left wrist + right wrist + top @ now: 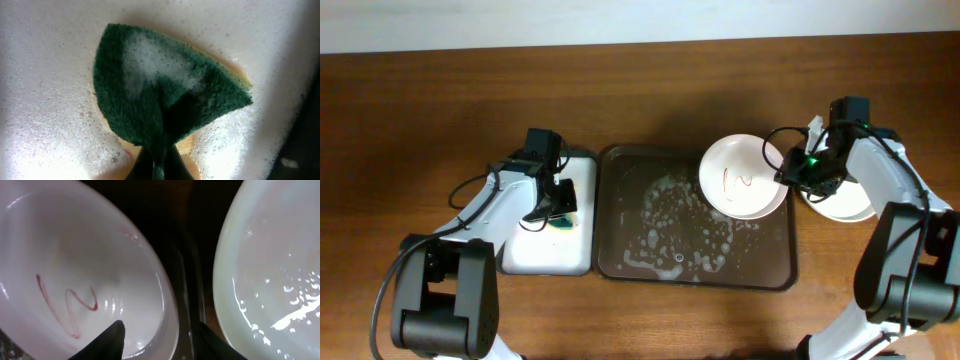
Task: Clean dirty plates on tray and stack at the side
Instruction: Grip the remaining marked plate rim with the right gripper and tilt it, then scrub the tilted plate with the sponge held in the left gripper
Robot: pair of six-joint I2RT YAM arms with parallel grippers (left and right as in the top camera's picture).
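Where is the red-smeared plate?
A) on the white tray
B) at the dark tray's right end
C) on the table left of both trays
B: the red-smeared plate rests at the right end of the foamy dark tray, with the pale plate further right.

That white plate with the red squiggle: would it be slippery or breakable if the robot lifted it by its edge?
Probably slippery: the plate looks glossy and lies over a foamy tray. Likely stiff yet breakable; it looks like glazed ceramic. Held by one edge it might tilt, being wide and shallow.
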